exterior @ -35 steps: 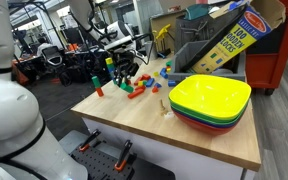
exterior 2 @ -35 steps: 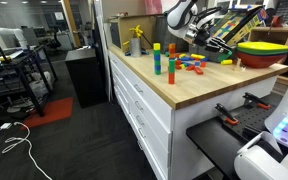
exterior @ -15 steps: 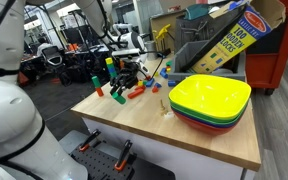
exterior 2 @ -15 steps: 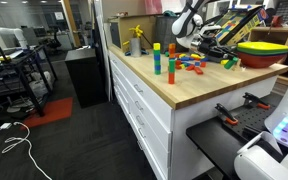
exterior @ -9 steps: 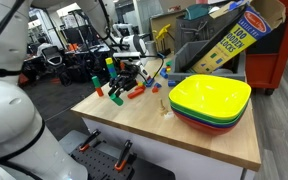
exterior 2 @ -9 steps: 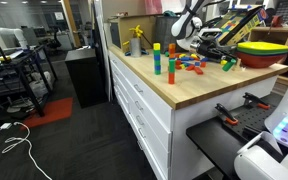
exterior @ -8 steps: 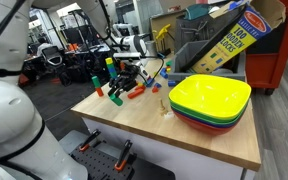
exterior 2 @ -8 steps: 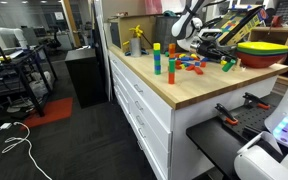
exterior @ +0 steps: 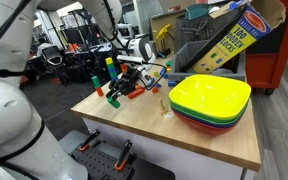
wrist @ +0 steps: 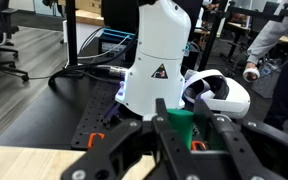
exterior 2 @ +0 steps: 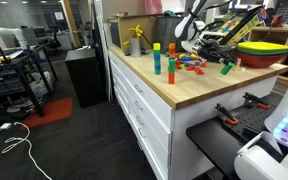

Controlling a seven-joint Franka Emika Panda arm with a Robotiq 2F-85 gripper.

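In the wrist view my gripper [wrist: 184, 128] is shut on a green block [wrist: 181, 120], with a black finger [wrist: 164, 124] pressed against each side of it. In both exterior views the gripper [exterior: 117, 93] [exterior 2: 224, 64] hangs tilted just above the wooden table [exterior: 184, 135], at the edge of a pile of coloured blocks [exterior: 144, 84] [exterior 2: 192, 62]. The green block [exterior 2: 226, 68] shows at the fingertips. A small red block [exterior: 99, 91] lies flat beside the gripper.
A stack of bowls [exterior: 210, 100] [exterior 2: 262, 48], yellow on top, fills one end of the table. Two short block towers [exterior 2: 156, 58] stand near the drawer side. A wooden-blocks box [exterior: 234, 35] and a grey holder of yellow-handled tools [exterior 2: 136, 40] are at the back. A white robot body [wrist: 162, 55] stands just off the table.
The arm has come down a little. Over the last second the gripper has tilted and shifted slightly, staying shut on the green block.
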